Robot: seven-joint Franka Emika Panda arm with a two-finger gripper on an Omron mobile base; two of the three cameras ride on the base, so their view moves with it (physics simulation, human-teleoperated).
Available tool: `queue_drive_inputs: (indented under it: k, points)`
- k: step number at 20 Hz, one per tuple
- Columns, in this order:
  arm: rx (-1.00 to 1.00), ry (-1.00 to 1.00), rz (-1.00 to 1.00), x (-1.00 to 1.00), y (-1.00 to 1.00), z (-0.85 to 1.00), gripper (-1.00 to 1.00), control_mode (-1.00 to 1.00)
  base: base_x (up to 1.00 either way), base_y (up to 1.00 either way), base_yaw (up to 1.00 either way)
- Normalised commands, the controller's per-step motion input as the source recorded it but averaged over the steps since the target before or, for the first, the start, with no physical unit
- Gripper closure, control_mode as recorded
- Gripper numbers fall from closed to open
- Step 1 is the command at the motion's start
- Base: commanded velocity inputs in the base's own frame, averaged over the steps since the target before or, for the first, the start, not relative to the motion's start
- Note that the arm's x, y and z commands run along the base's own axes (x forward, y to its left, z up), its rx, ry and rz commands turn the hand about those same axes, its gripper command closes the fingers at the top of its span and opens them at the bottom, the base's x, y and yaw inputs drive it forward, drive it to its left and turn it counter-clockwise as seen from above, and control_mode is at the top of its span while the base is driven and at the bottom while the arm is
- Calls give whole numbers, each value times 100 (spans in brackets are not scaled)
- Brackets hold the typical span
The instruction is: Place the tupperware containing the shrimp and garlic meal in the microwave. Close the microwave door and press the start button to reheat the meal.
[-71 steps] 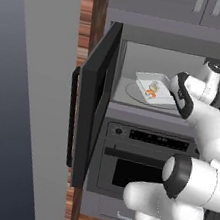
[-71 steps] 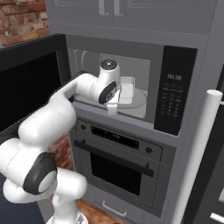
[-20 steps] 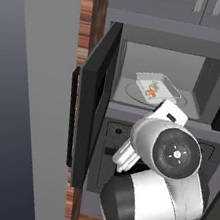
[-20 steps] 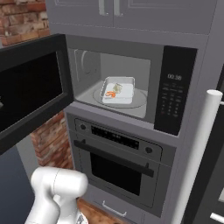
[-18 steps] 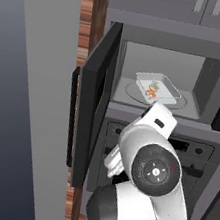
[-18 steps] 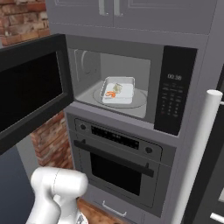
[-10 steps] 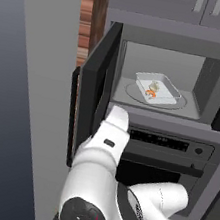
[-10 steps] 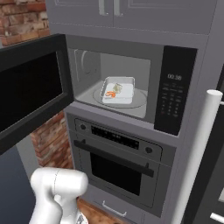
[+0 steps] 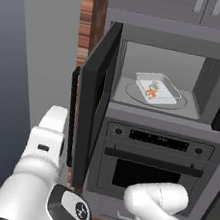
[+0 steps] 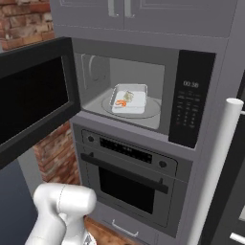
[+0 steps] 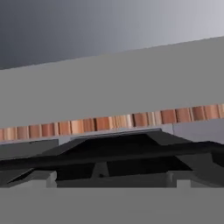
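Note:
The microwave (image 9: 164, 70) stands open, and the clear tupperware (image 9: 157, 88) rests on its round turntable. An orange shrimp (image 9: 152, 93) and a whitish garlic bulb (image 9: 155, 85) lie inside the tray. The right base view also shows the tupperware (image 10: 130, 99) and the black keypad panel (image 10: 190, 103). The microwave door (image 9: 90, 103) is swung out to the left, edge-on, with its slim black handle (image 9: 68, 125) on the outer face. My gripper (image 9: 61, 120) is low on the left, beside that outer face and close to the handle. It holds nothing, and its fingers are hidden.
Below the microwave is an oven (image 9: 148, 164) with a horizontal handle (image 10: 124, 172). A tall grey panel (image 9: 32, 68) and a brick strip (image 9: 83, 21) lie left of the door. A white vertical bar (image 10: 215, 162) stands at the right. Grey cabinets (image 10: 119, 12) hang above.
My arm has swung from in front of the oven down and left to the outer side of the open door. The tupperware stays on the turntable.

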Motion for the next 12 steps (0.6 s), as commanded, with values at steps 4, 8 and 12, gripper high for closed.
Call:
queue_drive_inputs:
  k: [4,8,12]
  points:
    - [-14,0,-8,17,63,0,-100,-100,0,0,0]
    - [-11,0,-10,39,46,0,-100,-100,0,0,0]
    - [-13,0,-12,54,39,0,-100,-100,0,0,0]
